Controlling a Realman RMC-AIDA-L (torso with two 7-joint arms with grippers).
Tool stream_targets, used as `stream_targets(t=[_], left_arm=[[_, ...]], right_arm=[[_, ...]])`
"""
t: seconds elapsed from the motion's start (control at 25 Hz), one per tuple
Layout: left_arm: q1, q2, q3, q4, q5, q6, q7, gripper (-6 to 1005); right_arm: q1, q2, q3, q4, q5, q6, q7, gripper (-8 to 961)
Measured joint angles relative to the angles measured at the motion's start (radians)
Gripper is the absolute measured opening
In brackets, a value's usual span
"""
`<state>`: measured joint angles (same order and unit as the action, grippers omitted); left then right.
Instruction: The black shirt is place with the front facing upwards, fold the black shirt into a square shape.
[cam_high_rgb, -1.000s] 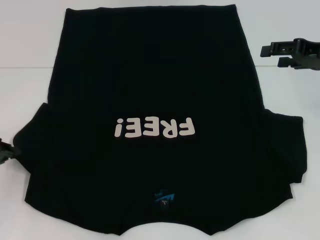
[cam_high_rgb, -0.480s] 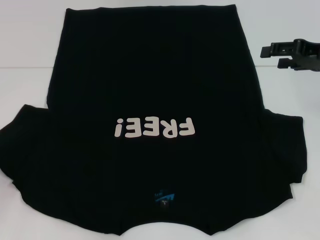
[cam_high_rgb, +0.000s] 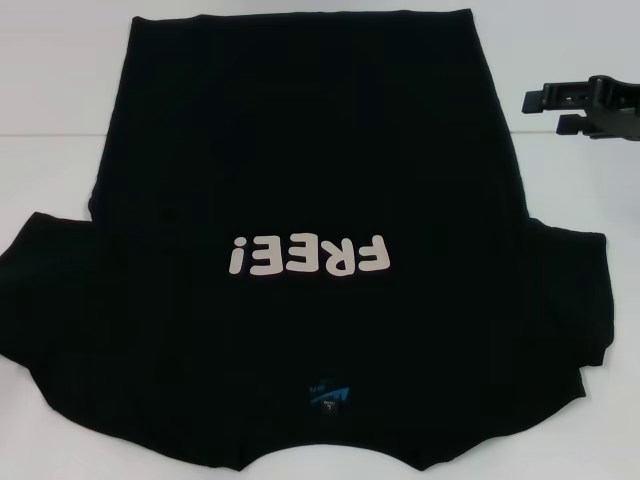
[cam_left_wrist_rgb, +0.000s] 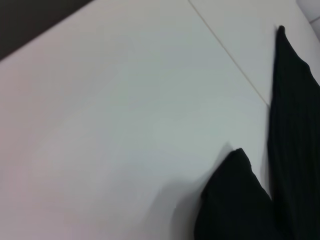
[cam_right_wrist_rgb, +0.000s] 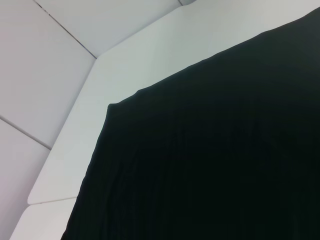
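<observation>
Shirt flat, left gripper nearer

The black shirt (cam_high_rgb: 300, 200) lies front-up across the desk (cam_high_rgb: 50, 180), collar at the near edge; the right gripper (cam_high_rgb: 545, 110), fingers parted and empty, hovers beside its far right corner.

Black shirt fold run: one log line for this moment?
black shirt: flat, front up, unfolded | white table | right gripper: open, beside shirt's right edge, apart | left gripper: out of view

Black shirt (cam_high_rgb: 300, 150): matt knit cloth, soft, faint vertical ribbing, small wrinkles at the sleeves. "FREE!" lettering (cam_high_rgb: 306, 256): smooth flat white print. Table (cam_high_rgb: 50, 100): smooth white surface, slight sheen, thin seam lines. Right end effector (cam_high_rgb: 545, 110): black hard plastic, semi-matt.
</observation>
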<state>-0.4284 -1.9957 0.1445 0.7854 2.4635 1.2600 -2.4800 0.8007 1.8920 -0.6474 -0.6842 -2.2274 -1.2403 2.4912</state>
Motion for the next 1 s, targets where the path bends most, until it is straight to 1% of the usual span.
stream_targets(t=[0.28, 0.4, 0.48, 0.56, 0.6, 0.64, 0.68, 0.8, 0.88, 0.92, 1.0], left_arm=[[-0.007, 0.0, 0.006, 0.0, -0.008, 0.026, 0.005, 1], [-0.029, 0.0, 0.012, 0.0, -0.01, 0.064, 0.01, 2], [-0.057, 0.001, 0.022, -0.001, -0.011, 0.094, 0.025, 2], [-0.082, 0.006, 0.05, -0.004, -0.01, 0.105, 0.034, 3], [-0.096, 0.01, 0.074, -0.004, -0.008, 0.106, 0.032, 3], [-0.122, 0.013, 0.118, -0.002, -0.008, 0.109, 0.025, 3], [-0.122, 0.013, 0.118, -0.002, -0.008, 0.109, 0.025, 3], [-0.168, 0.013, 0.168, 0.001, -0.013, 0.126, 0.023, 4], [-0.192, 0.004, 0.205, 0.002, -0.014, 0.141, 0.028, 4], [-0.192, 0.004, 0.205, 0.002, -0.014, 0.141, 0.028, 5], [-0.225, -0.021, 0.311, 0.003, -0.015, 0.154, 0.035, 5]], right_arm=[[-0.001, -0.001, 0.0, 0.0, 0.0, 0.002, 0.0, 710], [-0.001, -0.001, 0.0, 0.0, 0.0, 0.003, 0.0, 708], [0.0, -0.001, 0.0, 0.0, 0.0, 0.002, 0.0, 707], [0.002, -0.001, 0.0, 0.0, 0.0, 0.003, 0.0, 706], [0.002, 0.0, 0.0, 0.0, 0.0, 0.002, 0.0, 705], [0.002, 0.0, 0.0, 0.0, 0.0, 0.003, 0.0, 705], [0.003, 0.001, 0.0, 0.0, 0.0, 0.002, 0.0, 704], [0.001, 0.001, 0.0, 0.0, 0.0, 0.002, 0.0, 703], [-0.001, 0.001, 0.0, 0.0, 0.0, 0.002, 0.0, 701], [-0.002, 0.001, 0.0, 0.002, 0.0, 0.002, 0.0, 701], [-0.005, 0.0, 0.0, 0.006, 0.0, 0.003, 0.0, 700]])
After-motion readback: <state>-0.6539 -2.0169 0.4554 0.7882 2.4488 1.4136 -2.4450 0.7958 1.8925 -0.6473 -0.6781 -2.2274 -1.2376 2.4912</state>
